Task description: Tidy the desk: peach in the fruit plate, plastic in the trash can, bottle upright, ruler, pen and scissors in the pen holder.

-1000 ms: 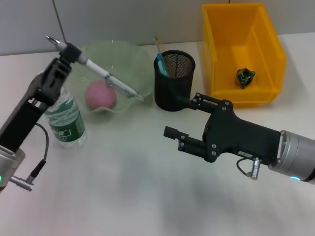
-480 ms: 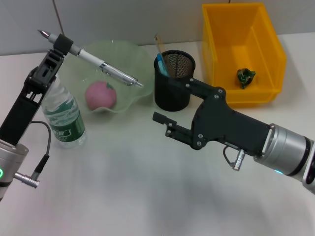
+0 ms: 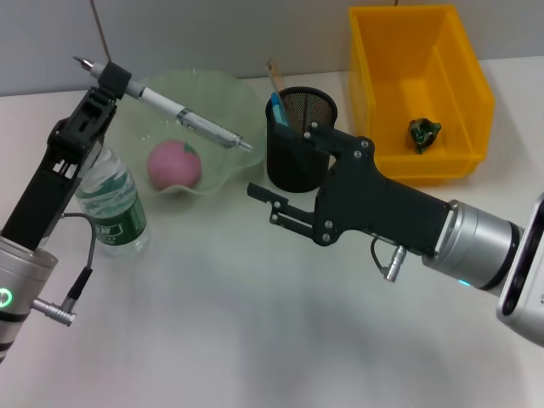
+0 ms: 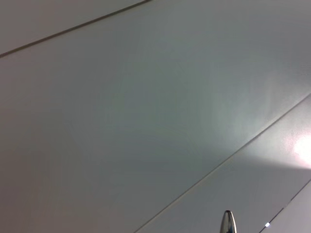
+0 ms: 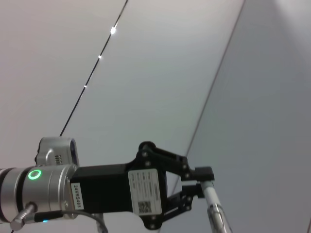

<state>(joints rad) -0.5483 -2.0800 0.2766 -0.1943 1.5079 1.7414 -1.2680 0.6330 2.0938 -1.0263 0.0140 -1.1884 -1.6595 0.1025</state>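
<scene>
My left gripper is raised over the left side of the fruit plate and shut on a silver-and-white pen, which slants down over the plate. The right wrist view shows that same left gripper clamped on the pen. A pink peach lies in the plate. The bottle stands upright beside it, partly behind my left arm. The black mesh pen holder holds a ruler and a blue-handled item. My right gripper hangs open and empty just in front of the holder.
A yellow bin at the back right contains a crumpled green piece of plastic. My right arm's body covers the table in front of the bin. The left wrist view shows only a pale wall and the pen's tip.
My right gripper has swung left and closer to the pen holder, staying open. My left gripper has shifted slightly with the pen, which now points more toward the holder.
</scene>
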